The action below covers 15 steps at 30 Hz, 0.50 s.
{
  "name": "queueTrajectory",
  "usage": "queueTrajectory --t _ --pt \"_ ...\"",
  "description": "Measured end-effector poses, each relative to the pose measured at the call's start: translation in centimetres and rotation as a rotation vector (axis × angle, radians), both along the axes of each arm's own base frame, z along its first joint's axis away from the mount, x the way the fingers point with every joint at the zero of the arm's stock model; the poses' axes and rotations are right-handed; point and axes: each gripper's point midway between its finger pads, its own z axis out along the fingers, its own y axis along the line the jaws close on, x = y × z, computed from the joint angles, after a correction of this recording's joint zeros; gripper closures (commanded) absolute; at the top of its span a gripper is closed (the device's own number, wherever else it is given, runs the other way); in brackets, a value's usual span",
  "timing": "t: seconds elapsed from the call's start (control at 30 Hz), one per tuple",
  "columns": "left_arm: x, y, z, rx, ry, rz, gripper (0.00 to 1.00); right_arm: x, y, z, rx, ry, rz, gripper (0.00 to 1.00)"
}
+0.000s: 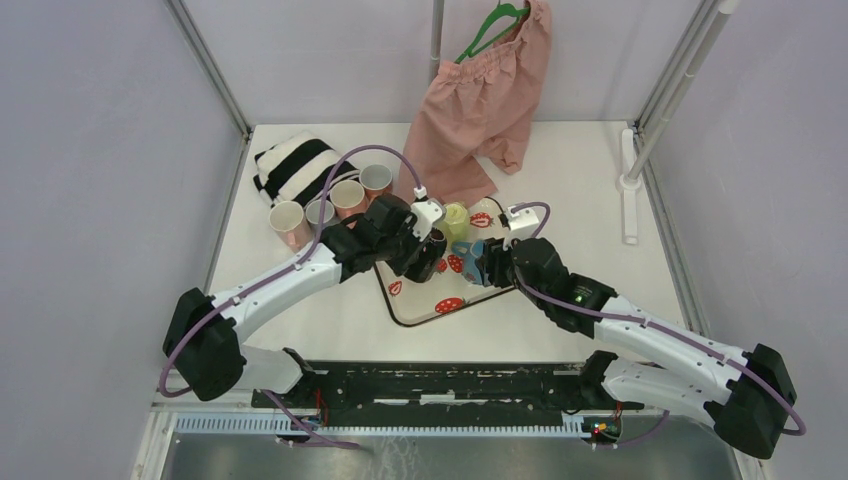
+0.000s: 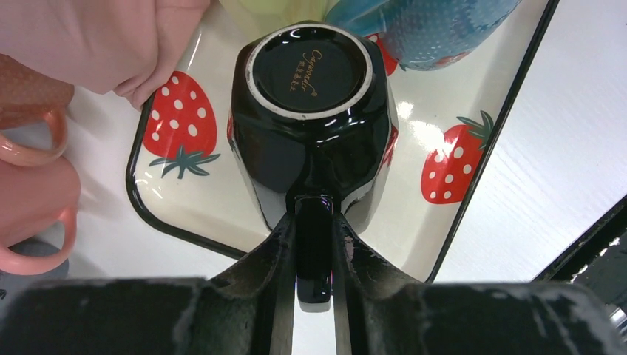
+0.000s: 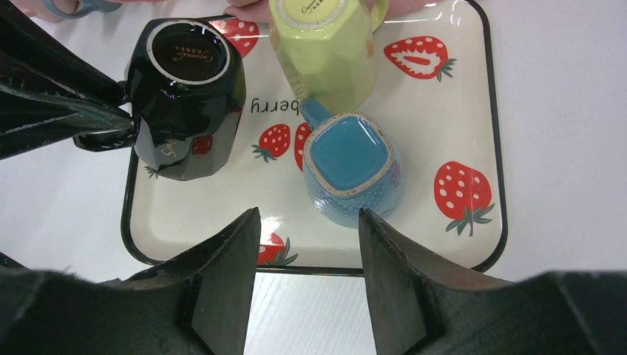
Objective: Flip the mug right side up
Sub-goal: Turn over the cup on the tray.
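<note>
So the left claw (image 2: pixel 314 222) is clamped on the handle (image 2: pixel 313 255) of the black mug (image 2: pixel 309 111), fingers pinching it from both sides. The mug sits base-up over the strawberry tray (image 3: pixel 222 214), near the tray's left edge, with the printed ring on its bottom facing the ceiling. I honestly can't tell if it's lifted off the tray or resting on it.

The right claw (image 3: pixel 307 214) is spread apart and holds nothing. It hangs over the near side of the tray, just above the blue mug (image 3: pixel 351 163). A yellow-green mug (image 3: pixel 325 44) stands just behind the blue one, also base-up.

My read is that the grab step is done and the flip itself is not. Next up the right claw probably closes on the black mug, then the left one lets go, handing it over. The tricky bit is that the blue and yellow-green mugs are close on the right, so the handover wants to stay clear of them.
</note>
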Motion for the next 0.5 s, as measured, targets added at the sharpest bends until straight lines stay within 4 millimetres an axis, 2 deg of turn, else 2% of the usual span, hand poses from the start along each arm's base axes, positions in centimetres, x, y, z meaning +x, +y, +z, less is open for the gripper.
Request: queueTrajectory --t 0.3,0.5 --pt "-0.5 0.2 -1.1 -0.002 0.030 0.021 0.98 -0.2 -0.2 -0.7 -0.006 0.009 0.002 0.42" --pt "-0.4 0.0 -1.1 -0.020 0.035 0.035 0.98 -0.3 -0.2 -0.7 0.000 0.009 0.000 0.42"
